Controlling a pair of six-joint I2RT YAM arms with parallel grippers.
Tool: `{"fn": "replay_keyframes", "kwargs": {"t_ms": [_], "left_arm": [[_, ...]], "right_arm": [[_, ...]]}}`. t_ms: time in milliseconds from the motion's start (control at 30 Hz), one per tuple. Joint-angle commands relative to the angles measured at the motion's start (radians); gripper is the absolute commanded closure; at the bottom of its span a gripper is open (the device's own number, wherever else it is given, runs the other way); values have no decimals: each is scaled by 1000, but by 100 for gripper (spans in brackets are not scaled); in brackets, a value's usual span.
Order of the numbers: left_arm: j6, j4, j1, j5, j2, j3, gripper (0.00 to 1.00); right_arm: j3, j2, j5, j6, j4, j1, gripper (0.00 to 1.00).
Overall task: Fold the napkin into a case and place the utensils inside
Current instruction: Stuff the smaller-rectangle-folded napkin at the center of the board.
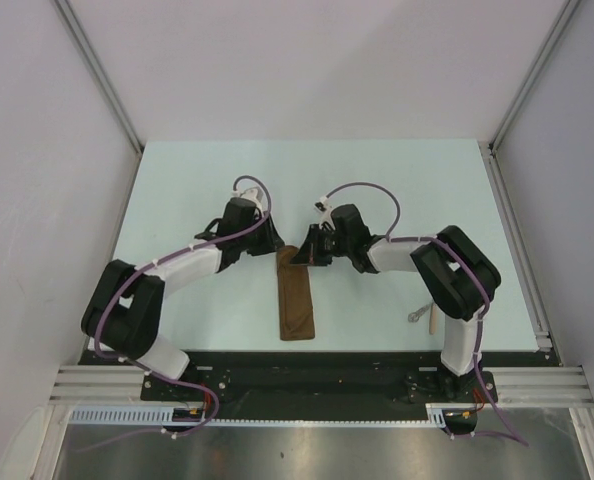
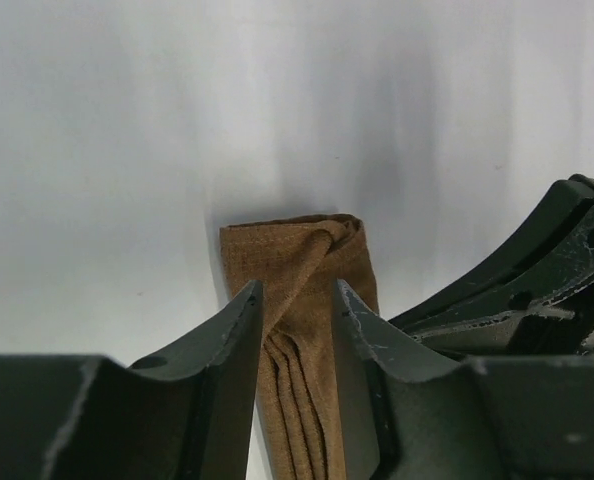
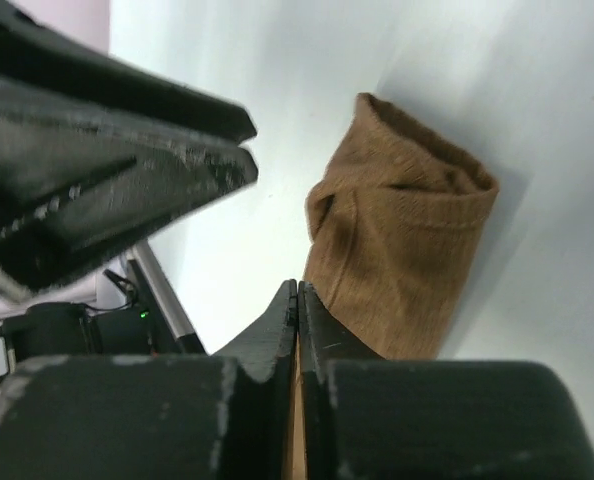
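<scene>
The dark-brown napkin [image 1: 297,305] lies folded into a narrow strip at the table's middle, running from near to far. My left gripper [image 1: 280,250] is open at the strip's far end, and its jaws straddle the cloth [image 2: 307,250] in the left wrist view. My right gripper [image 1: 302,258] sits at the same far end from the right. It is shut [image 3: 298,290] with a thin layer of napkin [image 3: 407,260] pinched between the jaws. A utensil with a pale tan handle [image 1: 427,319] lies at the near right, partly hidden by the right arm. A silvery metal utensil shows just left of it.
The pale table [image 1: 397,180] is walled by white panels at left, back and right. A metal rail [image 1: 522,250] runs along its right edge. The right arm's elbow [image 1: 462,270] stands over the utensils. The right gripper's body [image 2: 537,270] crowds the left wrist view.
</scene>
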Motion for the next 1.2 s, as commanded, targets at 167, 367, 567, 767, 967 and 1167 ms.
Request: {"fn": "replay_keyframes", "kwargs": {"t_ms": [167,367,567,767,967,1167], "left_arm": [[95,-87,-125,-248,68,89,67],[101,-84,-145,-303,68,78,72],[104,-79,-151,-291,100,81,76],[99,-78,-159,-280,95,80,67],[96,-72,-171,-286,88,72,65],[90,-62,-171,-274,103,74,74]], "right_arm": [[46,74,106,131,23,11,100],[28,83,155,180,48,25,100],[28,102,162,200,74,26,100],[32,113,163,208,86,29,100],[35,128,158,214,95,29,100],[37,132,168,215,95,32,100]]}}
